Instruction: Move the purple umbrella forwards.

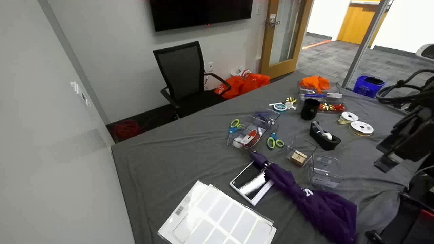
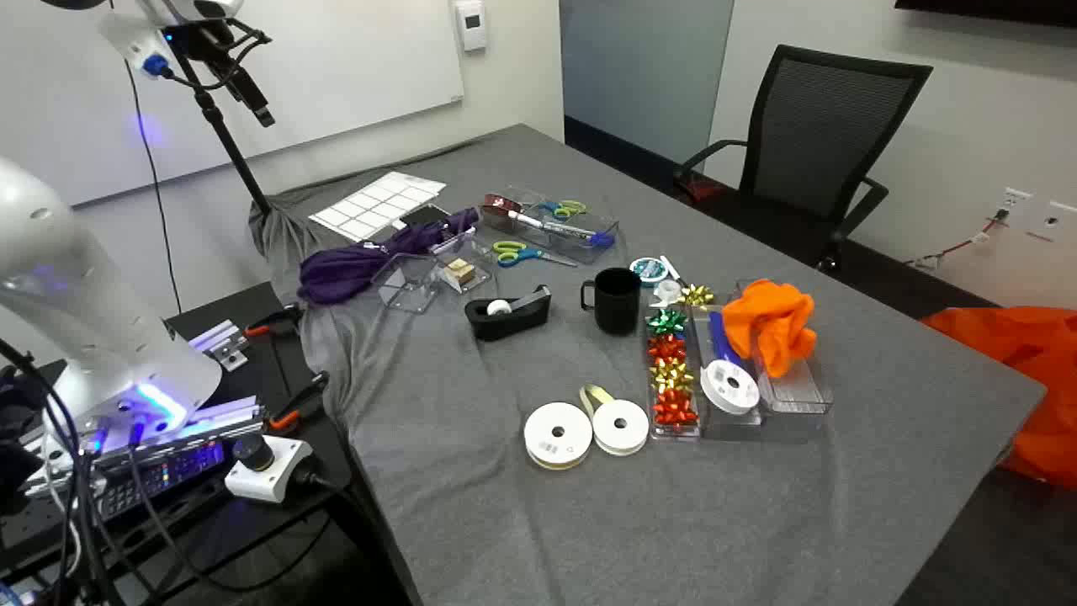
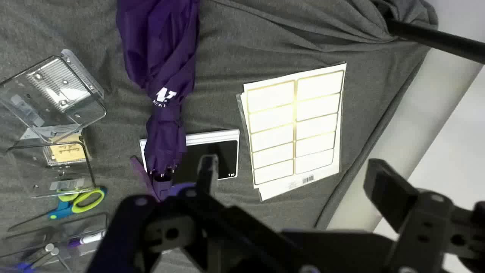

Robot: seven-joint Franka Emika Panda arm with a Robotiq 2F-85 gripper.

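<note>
The purple umbrella lies collapsed on the grey-covered table, its loose folds at one end and its narrow handle end across a black-and-white flat box. It also shows in an exterior view and in the wrist view, where the far end of the folds is cut off by the top edge. My gripper is open and empty, with its fingers wide apart, above the table. The umbrella is outside the jaws, to their left in the wrist view. My gripper also shows in an exterior view, raised and apart from the umbrella.
White label sheets lie beside the box. Clear bins, scissors, a tape dispenser and a black mug stand nearby. A black pole rises at the table's edge by a whiteboard.
</note>
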